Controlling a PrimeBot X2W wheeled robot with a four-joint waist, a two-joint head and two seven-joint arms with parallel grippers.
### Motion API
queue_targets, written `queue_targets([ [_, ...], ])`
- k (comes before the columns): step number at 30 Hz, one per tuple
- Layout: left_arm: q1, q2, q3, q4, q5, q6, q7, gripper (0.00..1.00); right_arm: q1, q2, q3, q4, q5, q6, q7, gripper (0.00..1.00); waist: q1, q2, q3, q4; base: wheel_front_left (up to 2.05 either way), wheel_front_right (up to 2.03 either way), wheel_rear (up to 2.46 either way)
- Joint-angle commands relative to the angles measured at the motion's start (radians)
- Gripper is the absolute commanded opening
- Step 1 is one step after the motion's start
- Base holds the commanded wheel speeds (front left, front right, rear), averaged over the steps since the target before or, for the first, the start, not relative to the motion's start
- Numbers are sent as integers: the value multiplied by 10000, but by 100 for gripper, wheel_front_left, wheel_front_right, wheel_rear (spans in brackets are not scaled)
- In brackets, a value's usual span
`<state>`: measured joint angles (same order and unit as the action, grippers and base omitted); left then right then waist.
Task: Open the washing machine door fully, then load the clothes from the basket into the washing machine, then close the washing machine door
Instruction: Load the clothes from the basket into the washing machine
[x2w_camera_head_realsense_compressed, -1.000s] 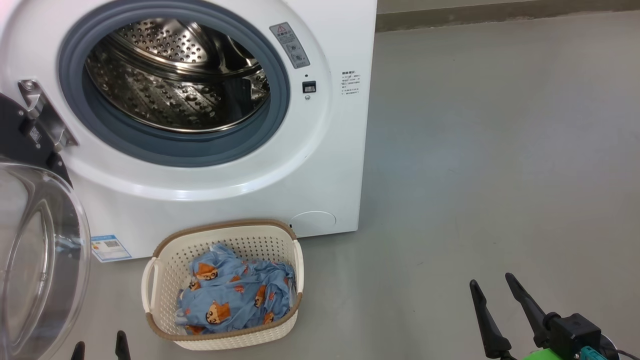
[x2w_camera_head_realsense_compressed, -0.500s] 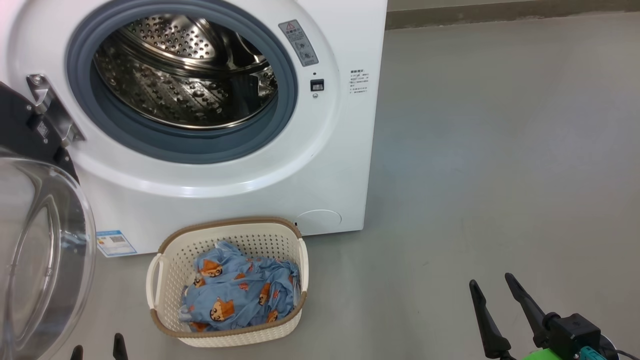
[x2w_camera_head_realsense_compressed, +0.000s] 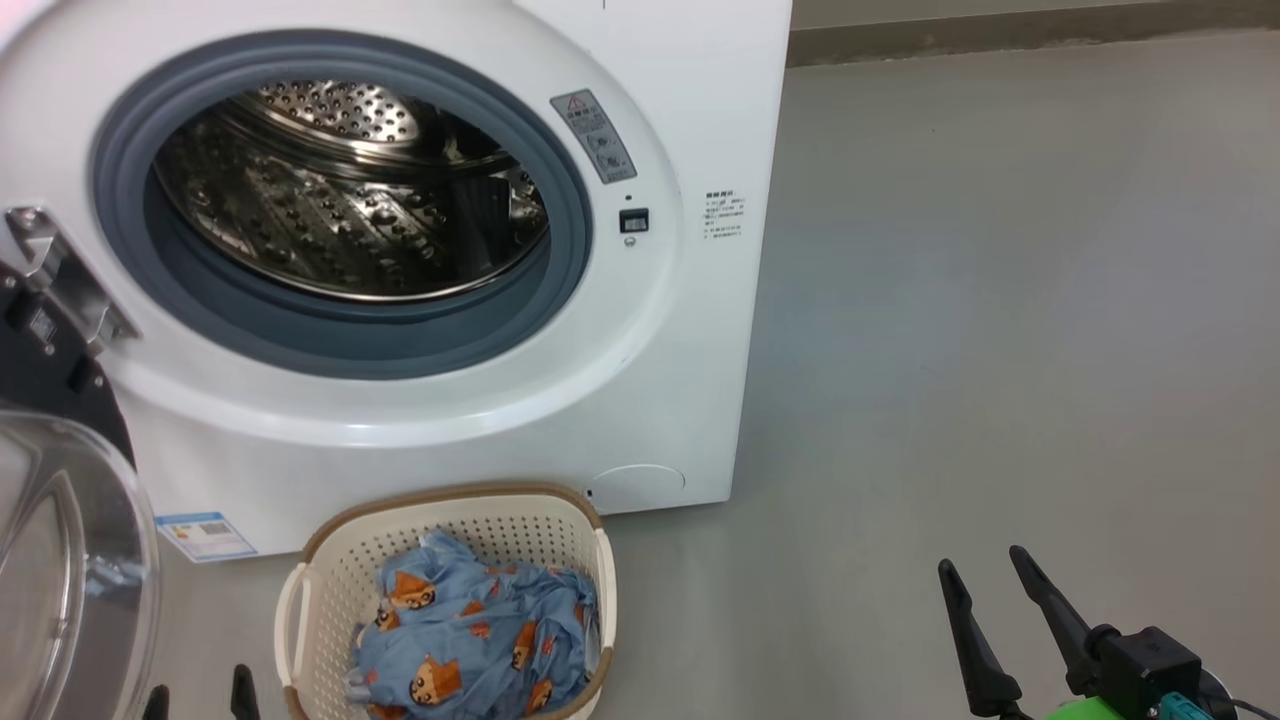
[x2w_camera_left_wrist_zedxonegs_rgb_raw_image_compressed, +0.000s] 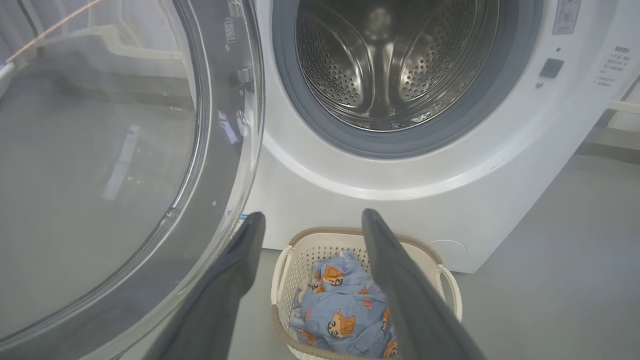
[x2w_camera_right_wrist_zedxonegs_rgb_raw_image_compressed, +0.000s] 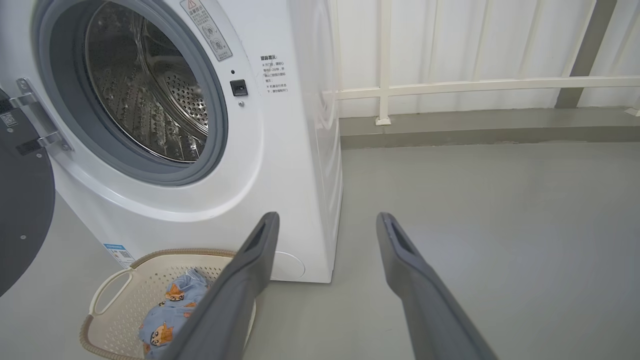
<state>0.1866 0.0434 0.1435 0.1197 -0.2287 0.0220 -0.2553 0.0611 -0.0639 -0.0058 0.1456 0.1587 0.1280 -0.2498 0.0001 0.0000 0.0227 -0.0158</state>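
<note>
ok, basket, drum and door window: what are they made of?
Basket: looks like matte cream plastic, moulded perforations, brown woven-look rim.
Drum: likely stainless steel, shiny, punched holes.
Door window: clear, glossy; glass or plastic, cannot tell.

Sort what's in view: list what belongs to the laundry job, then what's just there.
Job: washing machine, washing machine door standing open, basket, clothes inside it, left gripper and right gripper, both open.
Just there: white railing, grey floor.
</note>
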Motion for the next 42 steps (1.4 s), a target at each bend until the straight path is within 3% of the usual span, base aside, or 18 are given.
queue_targets([
  [1, -240, 68, 323, -252, 129, 72, -64, 100, -264, -39, 249, -242, 1, 27, -120, 100, 0, 0, 10, 1, 83, -83, 0],
  [20, -322, 68, 240, -221, 285, 79, -65, 100, -351, -53, 302, -200, 26, 27, -120, 100, 0, 0, 91, -13, 11, -11, 0],
  [26, -467, 68, -84, 57, 793, -26, -65, 100, -461, -34, 355, -238, 60, 27, -120, 100, 0, 0, 398, -110, 0, 0, 0],
  [33, -1333, 68, -439, 762, 831, -281, -65, 100, -829, 11, 355, -407, 65, 27, -120, 100, 0, 0, 1432, -271, 0, 0, 0],
  [42, -3500, 336, -835, 3108, 1086, -702, -65, 100, -1836, 78, 461, -701, 46, 27, -120, 100, -1, 0, 3496, -800, 0, 0, 0],
])
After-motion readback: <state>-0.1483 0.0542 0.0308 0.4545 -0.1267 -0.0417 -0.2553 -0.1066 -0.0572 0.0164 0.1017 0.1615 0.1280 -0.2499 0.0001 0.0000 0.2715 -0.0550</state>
